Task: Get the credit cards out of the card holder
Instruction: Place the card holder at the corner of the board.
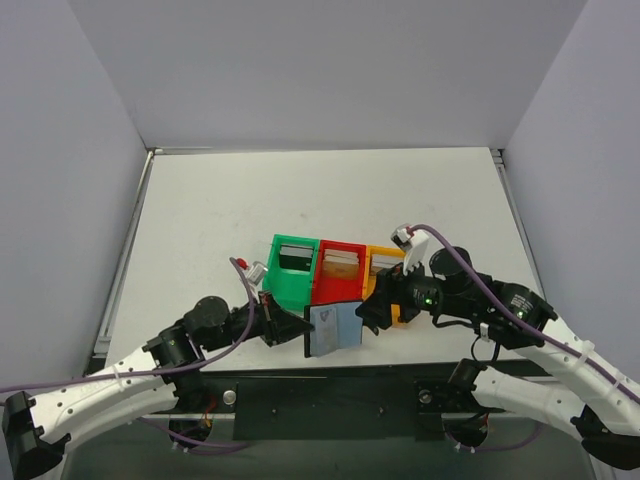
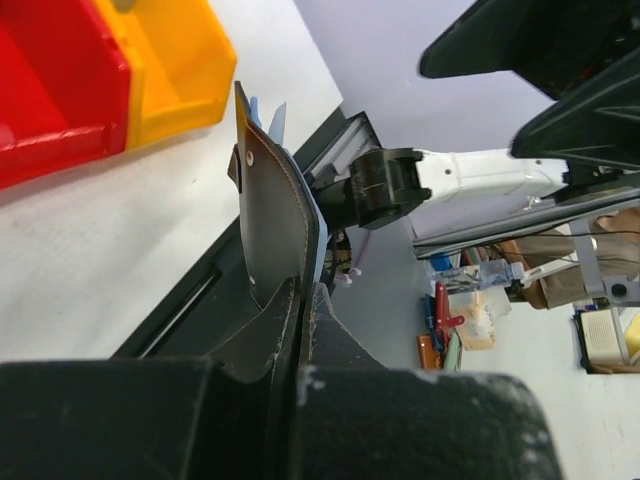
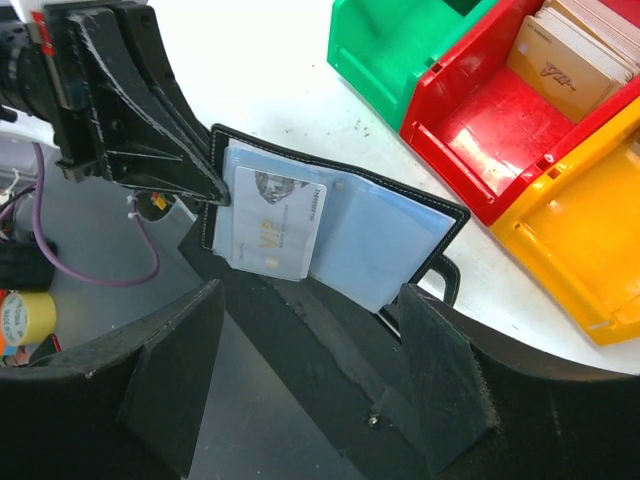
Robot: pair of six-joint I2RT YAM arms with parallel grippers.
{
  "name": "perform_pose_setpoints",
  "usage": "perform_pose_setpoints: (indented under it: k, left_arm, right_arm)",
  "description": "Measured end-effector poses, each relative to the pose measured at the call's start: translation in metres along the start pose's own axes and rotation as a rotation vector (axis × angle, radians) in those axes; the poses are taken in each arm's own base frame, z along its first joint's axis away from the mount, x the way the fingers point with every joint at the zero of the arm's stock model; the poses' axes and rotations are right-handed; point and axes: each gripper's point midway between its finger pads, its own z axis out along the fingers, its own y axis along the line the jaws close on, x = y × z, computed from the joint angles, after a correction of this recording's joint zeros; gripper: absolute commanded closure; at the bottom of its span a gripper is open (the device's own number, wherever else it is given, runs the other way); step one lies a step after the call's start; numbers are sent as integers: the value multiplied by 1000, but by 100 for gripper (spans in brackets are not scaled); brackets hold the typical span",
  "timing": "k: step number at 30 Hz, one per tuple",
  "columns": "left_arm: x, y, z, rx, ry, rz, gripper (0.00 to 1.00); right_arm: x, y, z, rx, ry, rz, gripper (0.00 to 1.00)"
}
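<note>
The card holder [image 1: 333, 328] is a black folding wallet with pale blue plastic sleeves, held open at the table's near edge. My left gripper [image 1: 290, 325] is shut on its left cover, seen edge-on in the left wrist view [image 2: 275, 210]. In the right wrist view a pale credit card marked VIP [image 3: 275, 222] sticks partly out of the holder's [image 3: 400, 235] left sleeve. My right gripper [image 3: 305, 380] is open and empty, just short of the holder's lower edge, its fingers [image 3: 440, 370] on either side. It shows to the right of the holder in the top view [image 1: 375, 305].
A row of joined bins, green [image 1: 290, 275], red [image 1: 338, 285] and orange [image 1: 385, 262], stands just behind the holder. The red bin holds a stack of tan cards [image 3: 580, 45]. The black table rail [image 1: 330, 385] runs below the holder.
</note>
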Motion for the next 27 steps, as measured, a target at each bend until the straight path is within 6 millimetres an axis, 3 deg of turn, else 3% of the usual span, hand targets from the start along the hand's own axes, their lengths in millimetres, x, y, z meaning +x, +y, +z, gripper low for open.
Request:
perform_pose_setpoints:
  k: [5, 11, 19, 27]
  left_arm:
    - [23, 36, 1, -45, -2, -68, 100]
    - [52, 82, 1, -129, 26, -142, 100]
    - [50, 88, 2, -146, -5, -161, 100]
    - [55, 111, -2, -245, -16, -190, 100]
  right_arm:
    - [10, -7, 8, 11, 8, 14, 36]
    - [36, -18, 24, 26, 52, 45, 40]
    - [61, -19, 38, 29, 91, 42, 46]
    - [81, -20, 53, 33, 114, 33, 53]
